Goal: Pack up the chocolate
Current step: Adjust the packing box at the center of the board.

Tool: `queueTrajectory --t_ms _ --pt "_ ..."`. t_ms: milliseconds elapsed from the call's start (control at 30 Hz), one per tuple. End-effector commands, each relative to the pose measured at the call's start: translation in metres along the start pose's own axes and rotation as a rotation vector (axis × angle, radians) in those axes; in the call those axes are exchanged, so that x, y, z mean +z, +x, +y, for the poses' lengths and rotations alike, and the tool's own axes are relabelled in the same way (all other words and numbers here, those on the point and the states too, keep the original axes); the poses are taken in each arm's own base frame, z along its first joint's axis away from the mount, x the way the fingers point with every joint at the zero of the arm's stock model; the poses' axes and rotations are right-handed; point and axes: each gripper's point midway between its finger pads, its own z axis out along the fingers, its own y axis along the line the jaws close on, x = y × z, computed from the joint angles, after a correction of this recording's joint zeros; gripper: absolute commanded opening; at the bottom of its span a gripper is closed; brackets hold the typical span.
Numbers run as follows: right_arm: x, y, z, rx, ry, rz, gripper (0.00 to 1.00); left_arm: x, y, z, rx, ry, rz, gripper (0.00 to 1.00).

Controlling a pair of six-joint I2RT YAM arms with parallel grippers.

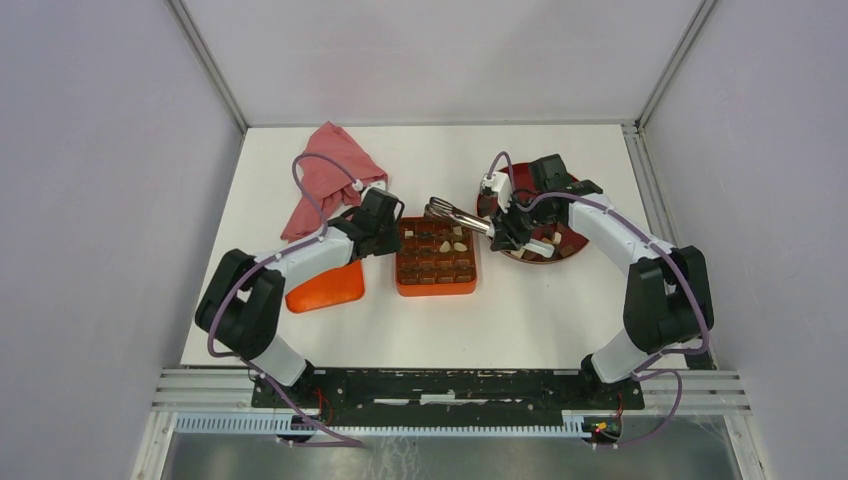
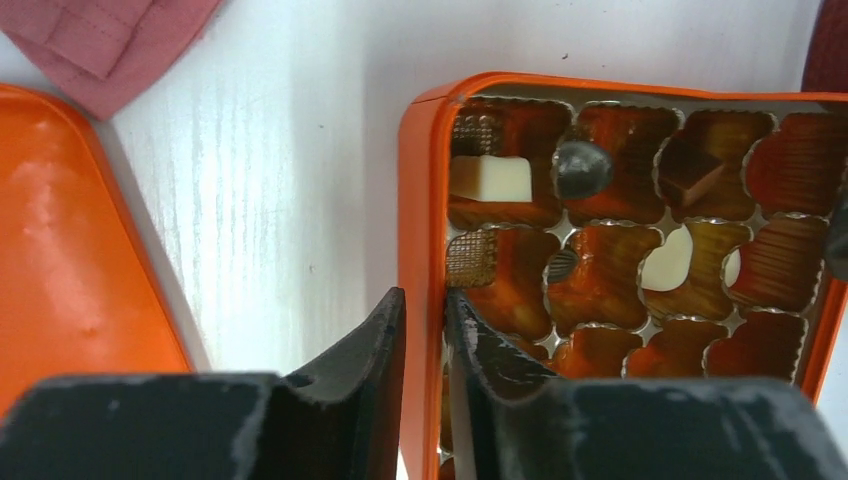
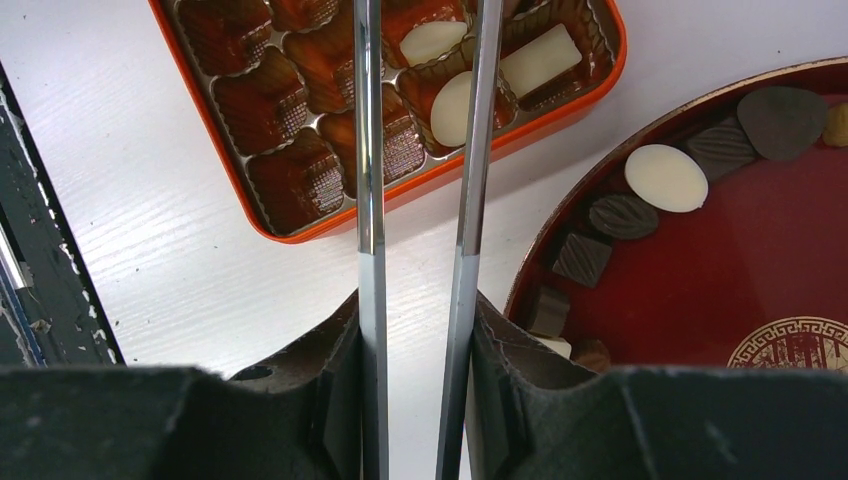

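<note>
The orange gridded box (image 1: 437, 291) lies mid-table with several chocolate pieces in its cells. My left gripper (image 1: 392, 235) is closing on the box's left wall (image 2: 418, 200), one finger outside it and one inside (image 2: 425, 300). In the cells lie a white block (image 2: 490, 178), a dark round piece (image 2: 582, 168) and a brown block (image 2: 690, 170). My right gripper (image 1: 505, 228) is shut on metal tongs (image 1: 455, 213), whose arms (image 3: 370, 150) reach over the box's far right cells. Their tips are out of the wrist view. More chocolates (image 3: 665, 178) lie on the dark red plate (image 3: 760, 260).
The orange lid (image 1: 326, 288) lies left of the box, under my left forearm. A pink cloth (image 1: 325, 180) lies at the back left. The plate (image 1: 560, 250) sits right of the box, close beside it. White walls enclose the table.
</note>
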Motion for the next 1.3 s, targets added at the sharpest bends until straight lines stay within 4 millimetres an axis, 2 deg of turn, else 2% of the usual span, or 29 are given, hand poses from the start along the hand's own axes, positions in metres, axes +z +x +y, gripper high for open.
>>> queueTrajectory --t_ms 0,67,133,233,400,700,833,1033,1233,1267 --pt "-0.016 -0.028 0.002 -0.044 0.015 -0.084 0.00 0.004 -0.013 -0.012 0.055 0.043 -0.029 0.21" --pt "-0.016 -0.027 0.001 -0.044 0.015 -0.085 0.00 0.006 -0.014 -0.015 0.069 0.051 -0.031 0.08" --pt "-0.017 -0.028 0.002 -0.043 0.013 -0.086 0.00 0.006 -0.018 -0.019 0.082 0.061 -0.046 0.02" --pt "-0.019 -0.030 0.003 -0.043 0.008 -0.093 0.00 -0.004 -0.033 -0.026 0.106 0.061 -0.115 0.02" --pt "-0.024 -0.032 0.008 -0.072 -0.004 -0.108 0.00 -0.033 -0.064 -0.038 0.148 0.027 -0.286 0.02" --pt "-0.032 -0.035 0.027 -0.148 -0.080 -0.135 0.00 -0.059 -0.072 -0.043 0.132 0.033 -0.402 0.02" --pt "-0.028 -0.028 0.030 -0.178 -0.096 -0.099 0.00 -0.048 -0.060 -0.044 0.139 0.038 -0.352 0.02" --pt "-0.007 -0.012 0.032 -0.169 -0.082 -0.011 0.00 -0.024 -0.042 -0.055 0.114 0.075 -0.271 0.02" --pt "0.007 0.005 0.027 -0.146 -0.067 0.064 0.00 -0.004 -0.023 -0.049 0.080 0.079 -0.186 0.02" --pt "0.008 0.008 0.026 -0.139 -0.065 0.074 0.01 -0.003 -0.021 -0.047 0.070 0.076 -0.181 0.05"
